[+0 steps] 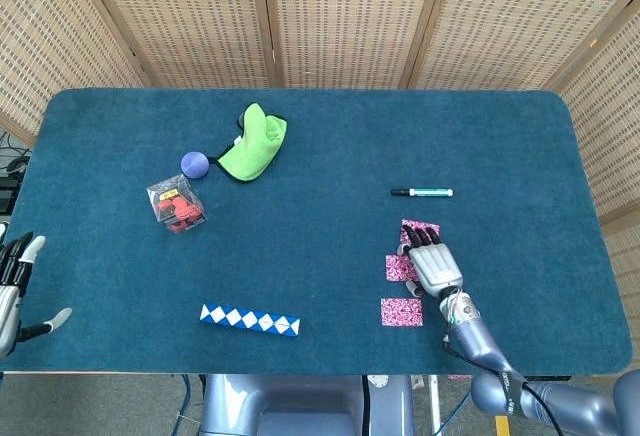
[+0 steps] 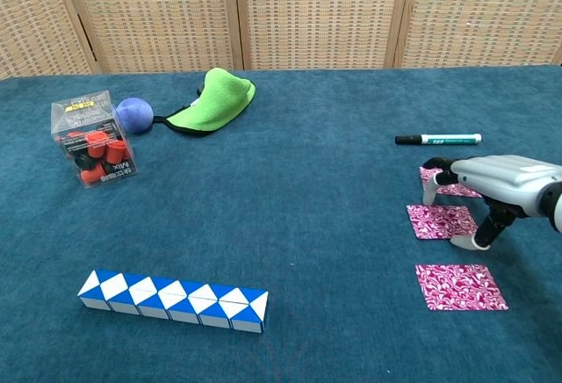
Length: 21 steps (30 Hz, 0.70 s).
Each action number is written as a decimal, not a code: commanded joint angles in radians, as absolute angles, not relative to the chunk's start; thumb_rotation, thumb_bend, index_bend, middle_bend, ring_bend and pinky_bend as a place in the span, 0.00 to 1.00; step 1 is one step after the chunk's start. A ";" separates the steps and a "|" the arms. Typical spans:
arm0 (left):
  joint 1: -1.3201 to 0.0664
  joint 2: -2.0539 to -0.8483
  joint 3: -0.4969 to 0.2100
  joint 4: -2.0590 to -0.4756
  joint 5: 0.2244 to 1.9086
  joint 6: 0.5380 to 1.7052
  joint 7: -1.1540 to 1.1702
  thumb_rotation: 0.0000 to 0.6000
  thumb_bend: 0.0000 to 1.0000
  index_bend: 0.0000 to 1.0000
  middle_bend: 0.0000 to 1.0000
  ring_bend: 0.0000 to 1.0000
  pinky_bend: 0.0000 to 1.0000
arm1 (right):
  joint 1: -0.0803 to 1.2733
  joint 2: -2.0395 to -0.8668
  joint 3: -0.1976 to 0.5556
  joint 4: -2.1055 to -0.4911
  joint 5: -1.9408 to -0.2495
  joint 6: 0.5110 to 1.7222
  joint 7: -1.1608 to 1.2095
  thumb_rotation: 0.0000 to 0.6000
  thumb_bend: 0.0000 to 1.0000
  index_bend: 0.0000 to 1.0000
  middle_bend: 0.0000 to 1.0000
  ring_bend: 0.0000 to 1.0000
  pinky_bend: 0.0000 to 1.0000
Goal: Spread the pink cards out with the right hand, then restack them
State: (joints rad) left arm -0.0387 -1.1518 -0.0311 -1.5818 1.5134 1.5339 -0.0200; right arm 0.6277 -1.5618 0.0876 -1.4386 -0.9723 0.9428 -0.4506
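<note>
Three pink patterned cards lie apart in a column at the table's right front. The far card (image 1: 421, 226) (image 2: 449, 188) is partly under my right hand (image 1: 434, 266) (image 2: 499, 183), which arches over it with fingertips down. The hand's thumb tip presses the edge of the middle card (image 1: 399, 268) (image 2: 436, 220). The near card (image 1: 401, 311) (image 2: 460, 286) lies free, closer to the front edge. The right hand holds nothing. My left hand (image 1: 14, 286) hangs off the table's left front corner, fingers spread and empty; the chest view does not show it.
A black-capped marker (image 1: 421, 192) (image 2: 437, 139) lies just beyond the cards. At the left are a green cloth (image 1: 255, 143) (image 2: 215, 102), a purple ball (image 1: 195, 164) (image 2: 134, 112), a clear box of red pieces (image 1: 177, 204) (image 2: 92, 140) and a blue-white snake puzzle (image 1: 250, 320) (image 2: 173, 300).
</note>
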 commanded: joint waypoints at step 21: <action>-0.039 -1.152 -0.031 -1.582 1.513 1.533 -0.018 1.00 0.00 0.00 0.00 0.00 0.00 | 0.615 -1.530 0.076 -1.495 -1.009 0.977 -0.464 1.00 0.36 0.57 0.00 0.00 0.00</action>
